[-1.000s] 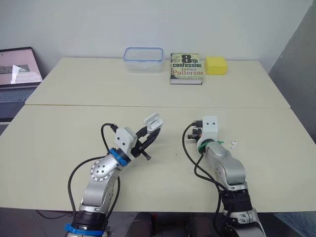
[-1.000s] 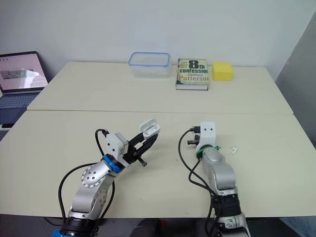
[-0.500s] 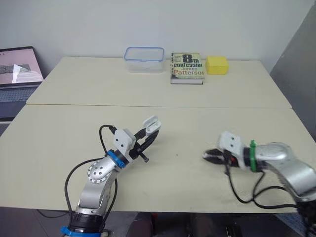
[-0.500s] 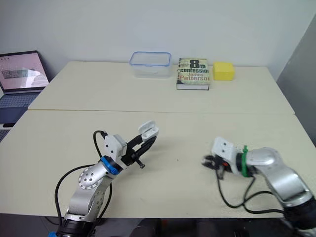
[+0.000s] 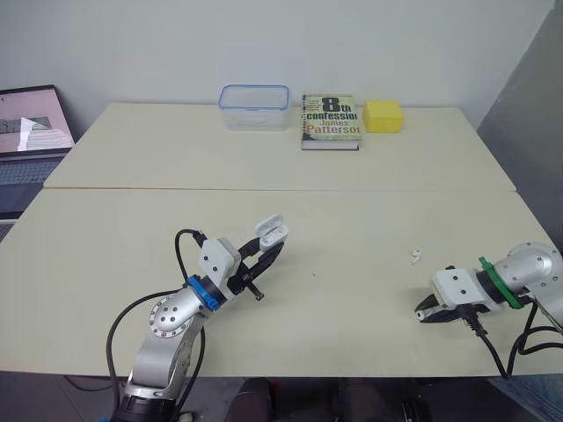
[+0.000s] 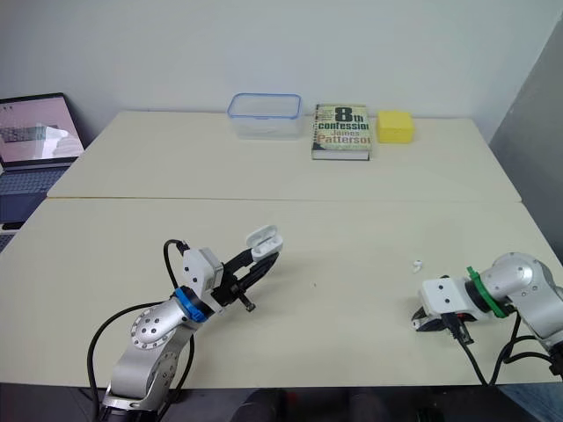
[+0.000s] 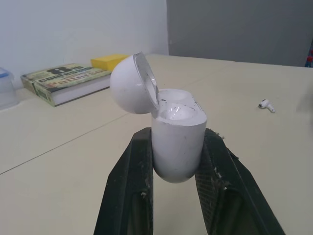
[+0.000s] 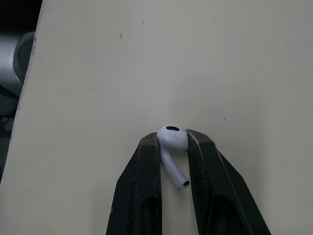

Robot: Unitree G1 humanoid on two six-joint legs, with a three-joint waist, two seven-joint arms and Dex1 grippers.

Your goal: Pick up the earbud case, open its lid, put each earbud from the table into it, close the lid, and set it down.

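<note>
Matte beige table (image 5: 352,202): left gripper (image 5: 271,251) clamps glossy rounded case (image 7: 177,142), lid open; right gripper (image 5: 426,313) pinches smooth earbud (image 8: 172,138).

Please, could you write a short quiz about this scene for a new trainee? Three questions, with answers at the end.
1. True or false: the left claw holds the earbud case with its lid shut.
2. The right claw grips: A) a pen, B) an earbud, C) a coin?
3. How many earbuds lie loose on the table?
Key: 1 false; 2 B; 3 one loose earbud.
</note>
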